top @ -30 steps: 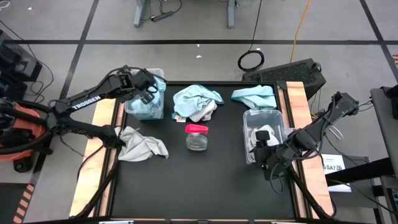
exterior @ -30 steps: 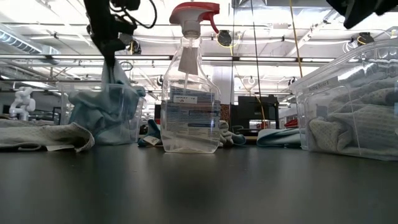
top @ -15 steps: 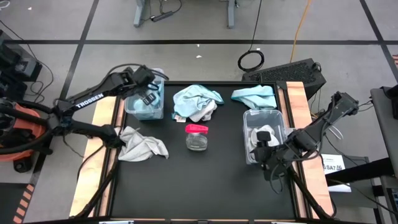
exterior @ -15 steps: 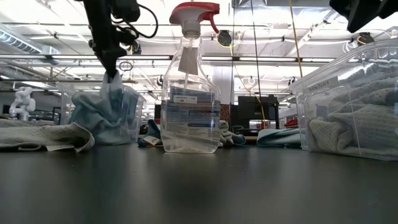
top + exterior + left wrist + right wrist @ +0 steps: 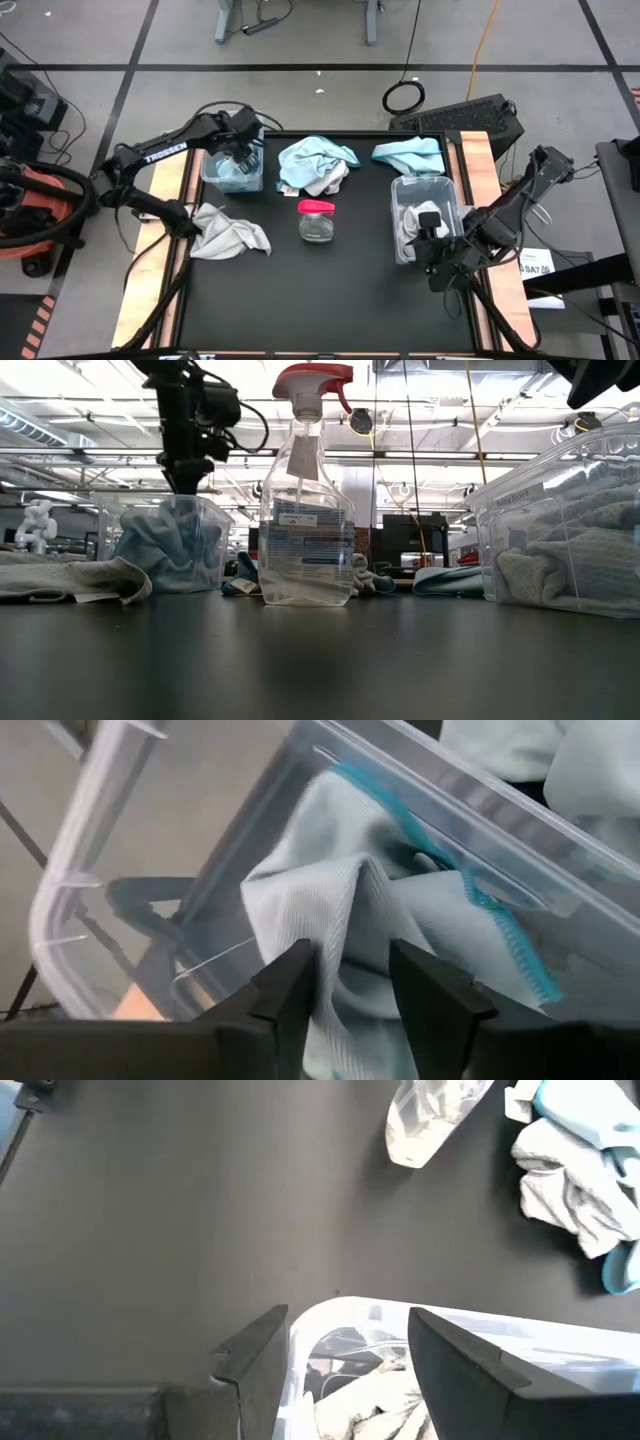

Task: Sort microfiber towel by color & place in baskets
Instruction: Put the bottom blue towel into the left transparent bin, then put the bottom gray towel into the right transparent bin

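The left basket (image 5: 203,172) holds a blue towel (image 5: 330,890), bunched up with one fold raised. My left gripper (image 5: 350,960) hangs open just above it, a finger on either side of that fold. The right basket (image 5: 396,215) holds grey-white towels (image 5: 420,215). My right gripper (image 5: 345,1350) hovers open over that basket's near end. A grey towel (image 5: 230,232) lies on the mat near the left edge. A pile of blue and grey towels (image 5: 318,165) and a blue towel (image 5: 408,152) lie at the far side.
A clear spray bottle (image 5: 316,222) with a red trigger top stands upright at the mat's middle, between the two baskets. Wooden strips (image 5: 480,160) run along the mat's left and right sides. Bare mat lies along the near edge.
My left gripper has lowered the blue towel into the left basket, shifted a little toward the near edge and opened, letting go. The towel, first drawn up in a peak below the fingers, has sunk down inside the basket.
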